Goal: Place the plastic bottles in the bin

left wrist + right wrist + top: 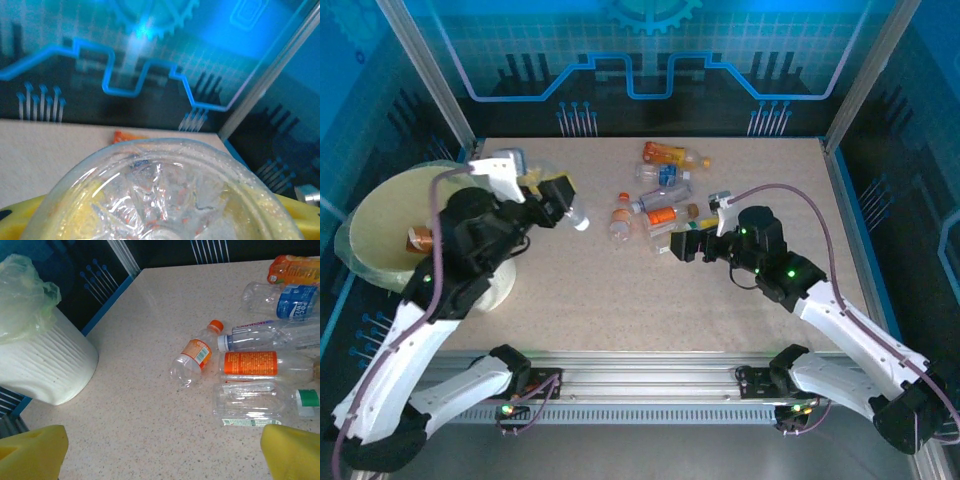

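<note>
Clear white-capped plastic bottle [574, 215], left of centre, is clamped in the left end effector [558, 203]: carry it fully over the round pale-yellow bin [380, 195] at left before release; the right end effector [682, 243] hangs open by the centre bottles [655, 195].

Before you a speckled beige tabletop [650, 290], behind it a dark wall panel with glowing blue circuit lines [740, 50], silver metal frame posts [425, 70] at your sides
</note>
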### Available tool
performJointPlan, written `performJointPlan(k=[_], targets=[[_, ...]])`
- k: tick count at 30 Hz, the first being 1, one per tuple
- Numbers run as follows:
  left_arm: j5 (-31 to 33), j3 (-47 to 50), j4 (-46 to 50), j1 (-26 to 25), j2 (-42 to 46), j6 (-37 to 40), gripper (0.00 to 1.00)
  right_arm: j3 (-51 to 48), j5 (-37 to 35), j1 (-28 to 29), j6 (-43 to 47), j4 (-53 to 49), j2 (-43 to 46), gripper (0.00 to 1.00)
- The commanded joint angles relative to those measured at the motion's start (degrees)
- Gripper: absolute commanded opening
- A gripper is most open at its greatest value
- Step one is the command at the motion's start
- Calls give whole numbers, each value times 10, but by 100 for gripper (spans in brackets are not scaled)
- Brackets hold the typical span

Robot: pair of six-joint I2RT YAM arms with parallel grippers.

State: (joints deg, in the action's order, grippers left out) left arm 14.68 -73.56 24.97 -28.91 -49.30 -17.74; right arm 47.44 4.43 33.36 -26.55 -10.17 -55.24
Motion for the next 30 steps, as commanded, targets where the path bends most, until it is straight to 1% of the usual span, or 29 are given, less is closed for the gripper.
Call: performJointPlan(k=[1, 5, 7, 9, 11, 13, 15, 16, 18, 20, 22, 24, 26, 28, 29, 30], targets=[[97, -40, 11, 6, 3, 79, 57, -12, -28, 5, -9, 26, 10, 100], [204, -59, -30, 16, -10, 150, 56, -19, -38, 4, -13, 21, 15, 100], [238, -68, -48, 35, -20, 183, 56, -24, -43, 3, -14, 20, 20, 100], [248, -76, -58, 67, -28, 201, 56, -28, -48, 3, -14, 18, 24, 100], [248, -87, -55, 108, -37, 203, 56, -32, -54, 3, -14, 19, 29, 100], [248, -96, -46, 149, -47, 201, 56, -35, -56, 2, -14, 21, 32, 100], [239, -105, -25, 197, -58, 183, 56, -39, -62, 1, -14, 25, 35, 100], [221, -109, -8, 224, -64, 163, 56, -42, -66, 1, -15, 28, 38, 100], [155, -123, 39, 289, -74, 105, 56, -49, -73, 1, -15, 36, 43, 100], [89, -127, 64, 349, -80, 57, 56, -55, -88, -1, -18, 37, 50, 100], [55, -125, 73, 398, -86, 32, 57, -60, -97, -1, -17, 39, 56, 100], [5, -125, 83, 455, -97, 7, 57, -63, -99, -1, -16, 40, 62, 100], [-69, -125, 92, 524, -113, -24, 57, -63, -100, -1, -14, 37, 66, 100], [-143, -123, 96, 582, -133, -52, 57, -62, -101, -2, -13, 33, 67, 100], [-177, -120, 97, 608, -144, -64, 57, -62, -101, -4, -13, 31, 68, 100], [-201, -117, 96, 622, -153, -72, 57, -62, -102, -3, -14, 31, 68, 100]])
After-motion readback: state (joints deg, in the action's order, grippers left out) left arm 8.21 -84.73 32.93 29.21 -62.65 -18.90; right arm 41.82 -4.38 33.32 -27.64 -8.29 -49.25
